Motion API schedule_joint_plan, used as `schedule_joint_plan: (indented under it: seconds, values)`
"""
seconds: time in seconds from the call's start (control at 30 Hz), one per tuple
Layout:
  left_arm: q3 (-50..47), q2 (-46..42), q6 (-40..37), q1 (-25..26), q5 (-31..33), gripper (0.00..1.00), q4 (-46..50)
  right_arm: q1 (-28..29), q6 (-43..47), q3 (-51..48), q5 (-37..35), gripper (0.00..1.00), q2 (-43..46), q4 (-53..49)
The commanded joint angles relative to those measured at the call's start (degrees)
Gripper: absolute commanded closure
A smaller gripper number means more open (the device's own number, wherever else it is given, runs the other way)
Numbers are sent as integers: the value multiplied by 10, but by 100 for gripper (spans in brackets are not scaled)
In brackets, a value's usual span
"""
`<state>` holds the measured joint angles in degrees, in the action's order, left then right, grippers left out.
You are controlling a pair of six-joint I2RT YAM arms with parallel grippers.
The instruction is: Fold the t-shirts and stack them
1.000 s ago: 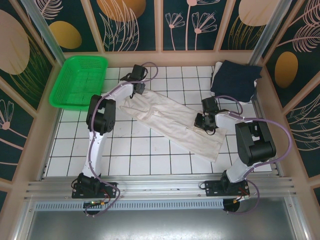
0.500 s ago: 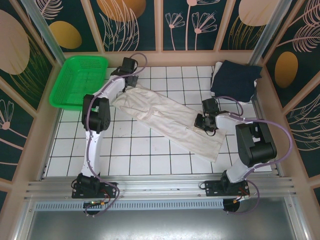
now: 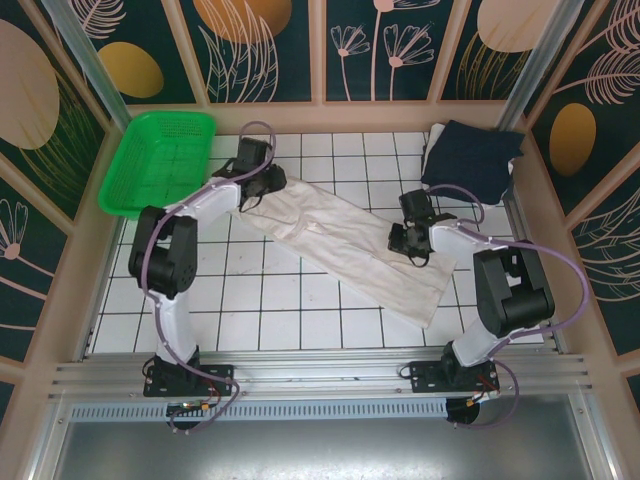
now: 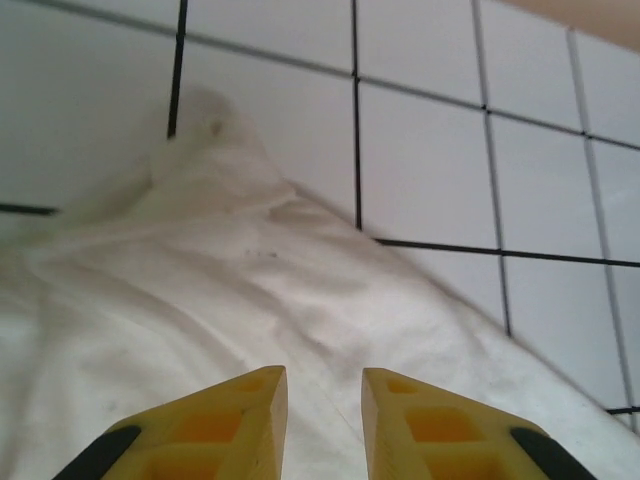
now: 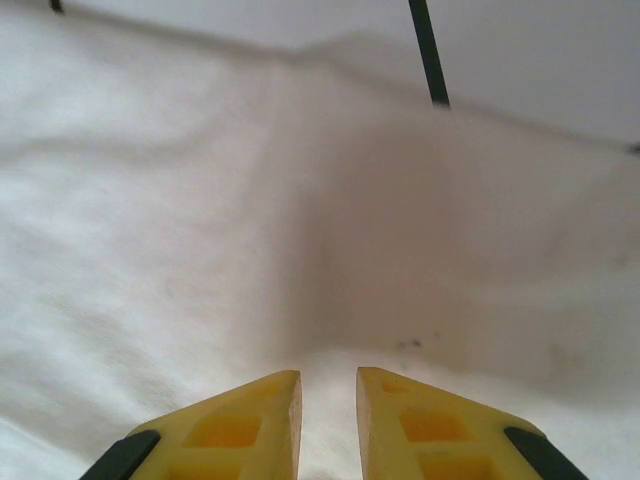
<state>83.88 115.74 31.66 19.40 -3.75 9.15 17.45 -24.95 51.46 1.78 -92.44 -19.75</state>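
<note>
Left wrist view first: the left end effector (image 4: 322, 385) has its yellow fingers at a narrow gap, low over the cream t-shirt (image 4: 200, 300). We honestly can't tell if a fold is pinched in there or if it's just sitting on top. Same deal on the right wrist view: the right end effector (image 5: 328, 382) is narrow too and close on the cream fabric, and we can't call grip or no grip.

From the top camera, the cream shirt lies as a long diagonal band across the middle of the desk (image 3: 300, 310). The left end effector is at its far-left end and the right one is on its near-right part. The navy t-shirt (image 3: 472, 158) is bunched at the far right corner, well apart, and the green basket (image 3: 160, 160) sits far left.

Our read is that we're folding the cream one, with stacking not started. To do it well, we'd pinch right at the edges, lift both ends evenly, keep the cloth taut so it doesn't twist, and lay it over in a straight line.

Material-wise, the cream cloth is soft and matte, with shallow wrinkles and a few tiny dark specks. It looks limp, so we'd expect sag between the grips. The desk is smooth white tile with dark grid lines, probably slippery under fabric.
</note>
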Motion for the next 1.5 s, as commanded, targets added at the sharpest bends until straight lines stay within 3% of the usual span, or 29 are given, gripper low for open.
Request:
schedule_joint_plan:
  seconds: [0.0, 0.3, 0.43, 0.53, 0.63, 0.7, 0.87, 1.03, 1.17, 1.47]
  values:
    - [34, 77, 49, -8, 12, 72, -2, -2, 15, 19, -23, 78, -27, -34]
    - [281, 275, 34, -36, -19, 72, 56, 61, -59, -67, -16, 78, 13, -51]
    - [472, 390, 13, -45, -70, 69, 90, 135, -115, -94, 12, 78, 25, -57]
    - [585, 455, 21, -45, -134, 67, 64, 228, -159, -75, 40, 78, 6, -61]
    - [595, 465, 47, -45, -171, 64, -8, 299, -188, -5, 26, 78, -21, -94]
    - [596, 459, 48, -45, -181, 60, -23, 314, -184, 44, 1, 78, -31, -114]
    - [545, 364, 20, -45, -167, 55, 0, 300, -120, 120, -24, 76, -38, -94]
    - [437, 219, -21, -45, -74, 38, -7, 239, -25, 217, -72, 76, -107, -86]
    - [408, 146, -44, -45, -6, 36, 44, 186, 39, 345, -44, 76, -215, -63]
    - [-24, -149, -13, -45, 79, 32, -60, 159, 106, 826, -40, 77, -522, -216]
